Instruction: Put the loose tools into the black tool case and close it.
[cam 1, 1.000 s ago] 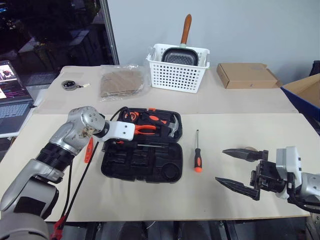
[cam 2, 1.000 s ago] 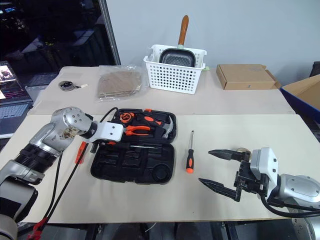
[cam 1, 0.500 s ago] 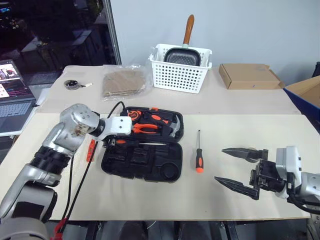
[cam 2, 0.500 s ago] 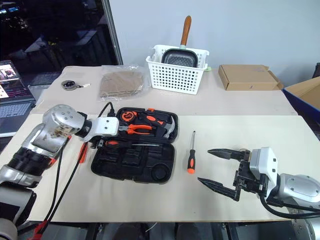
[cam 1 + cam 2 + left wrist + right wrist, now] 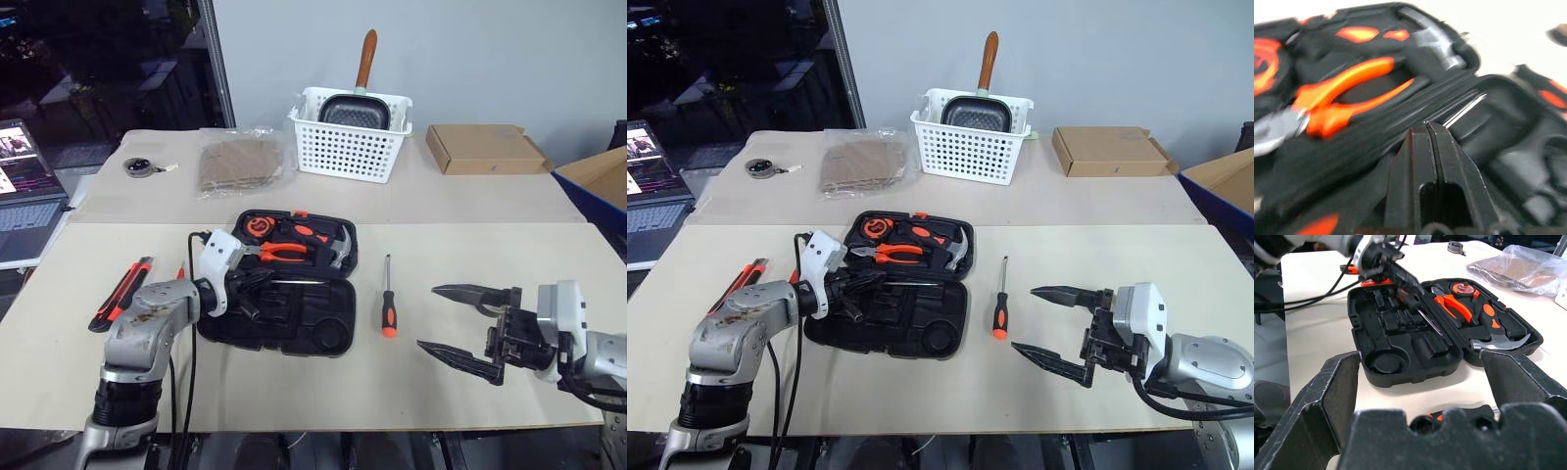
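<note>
The black tool case [image 5: 323, 333] lies open in the middle of the table, with pliers [image 5: 284, 253] and a hammer [image 5: 338, 250] in its far half. A screwdriver's metal shaft [image 5: 299, 282] lies inside, along the hinge. My left gripper [image 5: 263, 278] is low over the case's left part, pointing right; its fingers [image 5: 1425, 161] are pressed shut with nothing between them. An orange-and-black utility knife [image 5: 120, 294] lies left of the case. Beside my left wrist is a small orange tool [image 5: 179, 272]. A black-and-orange screwdriver [image 5: 389, 299] lies right of the case. Right of it, my right gripper [image 5: 427, 316] is open and empty.
At the back stand a white basket [image 5: 348, 147] holding a pan, a cardboard box [image 5: 485, 147], a plastic bag [image 5: 240, 162] and a small round tape [image 5: 140, 166]. A laptop [image 5: 24, 196] sits far left, a blue bin [image 5: 598, 181] far right.
My left arm rolled, its gripper now at the case's left side with the fingers closed. The utility knife, hidden behind the arm before, is uncovered. The right gripper stayed put.
</note>
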{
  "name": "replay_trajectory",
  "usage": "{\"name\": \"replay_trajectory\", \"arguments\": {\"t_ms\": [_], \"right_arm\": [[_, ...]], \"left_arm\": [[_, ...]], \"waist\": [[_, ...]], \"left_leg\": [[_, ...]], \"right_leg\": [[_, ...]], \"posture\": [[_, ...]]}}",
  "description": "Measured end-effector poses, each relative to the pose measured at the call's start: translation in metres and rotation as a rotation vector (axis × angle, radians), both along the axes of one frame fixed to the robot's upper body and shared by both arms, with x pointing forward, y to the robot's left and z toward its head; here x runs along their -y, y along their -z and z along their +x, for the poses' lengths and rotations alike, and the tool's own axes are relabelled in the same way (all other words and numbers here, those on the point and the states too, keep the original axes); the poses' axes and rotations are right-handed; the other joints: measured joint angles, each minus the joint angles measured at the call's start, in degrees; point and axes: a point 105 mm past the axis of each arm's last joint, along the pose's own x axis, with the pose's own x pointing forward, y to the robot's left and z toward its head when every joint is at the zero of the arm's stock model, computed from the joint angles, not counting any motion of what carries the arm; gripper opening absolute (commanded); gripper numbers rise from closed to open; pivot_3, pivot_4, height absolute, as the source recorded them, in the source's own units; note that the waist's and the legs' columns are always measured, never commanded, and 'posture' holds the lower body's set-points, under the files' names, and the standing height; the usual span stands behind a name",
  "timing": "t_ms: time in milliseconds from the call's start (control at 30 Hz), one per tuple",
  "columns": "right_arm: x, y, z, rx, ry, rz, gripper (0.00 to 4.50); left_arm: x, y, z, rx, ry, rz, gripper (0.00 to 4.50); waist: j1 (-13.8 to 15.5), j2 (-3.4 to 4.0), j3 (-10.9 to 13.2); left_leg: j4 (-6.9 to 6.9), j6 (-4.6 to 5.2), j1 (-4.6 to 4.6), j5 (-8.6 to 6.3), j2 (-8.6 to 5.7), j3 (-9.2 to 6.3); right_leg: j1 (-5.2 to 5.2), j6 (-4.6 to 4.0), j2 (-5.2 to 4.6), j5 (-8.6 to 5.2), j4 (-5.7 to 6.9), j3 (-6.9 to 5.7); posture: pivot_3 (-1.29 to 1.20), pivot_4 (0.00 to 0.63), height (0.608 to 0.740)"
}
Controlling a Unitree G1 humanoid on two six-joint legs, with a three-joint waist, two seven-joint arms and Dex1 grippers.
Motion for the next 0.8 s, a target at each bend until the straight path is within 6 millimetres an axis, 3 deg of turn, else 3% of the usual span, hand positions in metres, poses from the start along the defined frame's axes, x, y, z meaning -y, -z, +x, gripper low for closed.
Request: {"name": "replay_trajectory", "arguments": {"t_ms": [333,533,800], "right_arm": [[0.000,-0.001,0.001,0.003,0.000,0.001,4.50],[-0.005,0.005,0.002,-0.039,0.003,0.009,4.50],[-0.012,0.004,0.013,-0.041,0.045,0.036,4.50]], "left_arm": [[0.000,0.018,0.002,-0.001,0.003,0.096,0.05],[-0.008,0.026,0.005,-0.157,-0.113,-0.153,0.05],[-0.012,0.024,-0.002,-0.184,-0.113,-0.241,0.05]], "waist": [[-0.25,0.28,-0.92],[-0.78,0.22,-1.02],[-1.04,0.28,-1.09]], "left_leg": [[-0.04,0.00,0.23,0.00,0.01,0.08],[-0.14,-0.01,0.88,-0.01,0.05,0.12],[-0.34,-0.07,0.93,-0.04,0.06,0.14]], "right_leg": [[0.18,0.03,0.01,0.00,-0.02,0.11],[0.93,0.34,0.02,-0.17,-0.09,0.16],[0.89,0.37,-0.02,-0.22,-0.16,0.27]], "posture": [[0.00,0.150,0.740],[0.00,0.150,0.740],[0.00,0.150,0.740]]}}
